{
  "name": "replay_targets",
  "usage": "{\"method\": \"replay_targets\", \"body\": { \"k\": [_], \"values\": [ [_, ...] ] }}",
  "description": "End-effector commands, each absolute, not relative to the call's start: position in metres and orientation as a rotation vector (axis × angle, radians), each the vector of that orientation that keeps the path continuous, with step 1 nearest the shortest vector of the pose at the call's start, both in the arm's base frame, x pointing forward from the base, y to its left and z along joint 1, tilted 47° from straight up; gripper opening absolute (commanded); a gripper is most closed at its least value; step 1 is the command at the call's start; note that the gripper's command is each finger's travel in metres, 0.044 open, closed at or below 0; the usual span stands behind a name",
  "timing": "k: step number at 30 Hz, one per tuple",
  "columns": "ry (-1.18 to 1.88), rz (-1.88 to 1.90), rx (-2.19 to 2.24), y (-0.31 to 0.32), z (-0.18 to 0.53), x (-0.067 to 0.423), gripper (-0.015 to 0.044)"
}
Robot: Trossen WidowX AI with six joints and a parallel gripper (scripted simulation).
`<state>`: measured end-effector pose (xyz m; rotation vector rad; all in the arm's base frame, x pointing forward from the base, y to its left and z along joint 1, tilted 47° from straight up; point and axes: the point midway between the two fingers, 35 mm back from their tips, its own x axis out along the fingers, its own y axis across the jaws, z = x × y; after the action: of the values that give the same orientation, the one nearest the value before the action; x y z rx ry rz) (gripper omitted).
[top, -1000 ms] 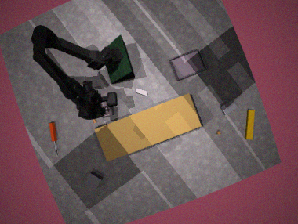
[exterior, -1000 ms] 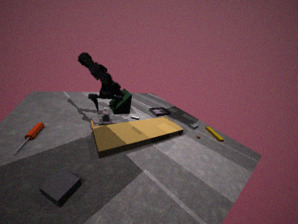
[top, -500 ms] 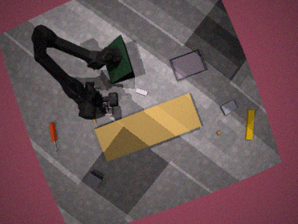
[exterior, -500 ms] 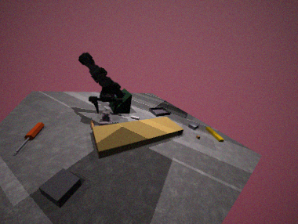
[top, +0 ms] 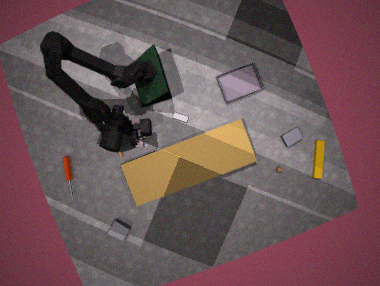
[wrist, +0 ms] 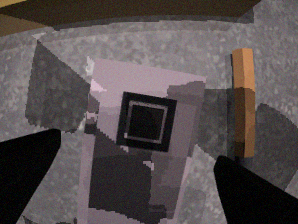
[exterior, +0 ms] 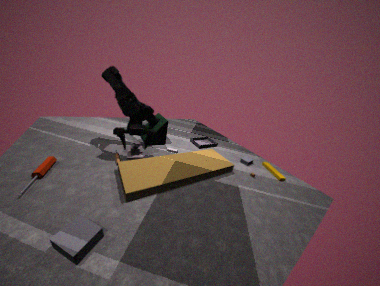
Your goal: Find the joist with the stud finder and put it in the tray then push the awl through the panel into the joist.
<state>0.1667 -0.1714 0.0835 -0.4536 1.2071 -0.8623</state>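
Note:
The stud finder (wrist: 107, 75) (top: 141, 143) is a pale pinkish slab with a black square on top. It lies on the floor beside the panel's left part. My gripper (wrist: 139, 151) (top: 137, 135) (exterior: 134, 145) is open above it, with one finger on each side and nothing held. The wooden floor panel (top: 210, 150) (exterior: 150, 175) lies flat, and no hole shows in it. The joist is hidden. The awl (top: 67, 169) (exterior: 44, 167), with an orange-red handle and thin metal shaft, lies at the left. The shallow lavender tray (top: 240, 85) (exterior: 204, 143) appears empty beyond the panel.
An orange stick (wrist: 244, 100) (top: 120, 154) lies close beside the stud finder. A green block (top: 160, 87) stands by the arm. A small white piece (top: 181, 117) lies behind the panel. Grey blocks (top: 292, 136) (exterior: 77, 237), a yellow bar (top: 319, 159) and a brown bit (top: 279, 169) lie around.

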Motion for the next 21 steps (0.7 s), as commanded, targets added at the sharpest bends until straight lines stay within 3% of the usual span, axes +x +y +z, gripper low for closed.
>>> {"method": "replay_targets", "body": {
  "k": [1, 6, 9, 21],
  "values": [
    [1.213, -0.855, -0.459, -0.1749, 0.078, 0.1645, 0.044],
    [1.211, -0.856, -0.463, -0.1787, 0.075, 0.1629, 0.044],
    [1.211, -0.856, -0.463, -0.1787, 0.075, 0.1629, 0.0361],
    [1.211, -0.856, -0.463, -0.1787, 0.075, 0.1629, 0.0281]
  ]
}}
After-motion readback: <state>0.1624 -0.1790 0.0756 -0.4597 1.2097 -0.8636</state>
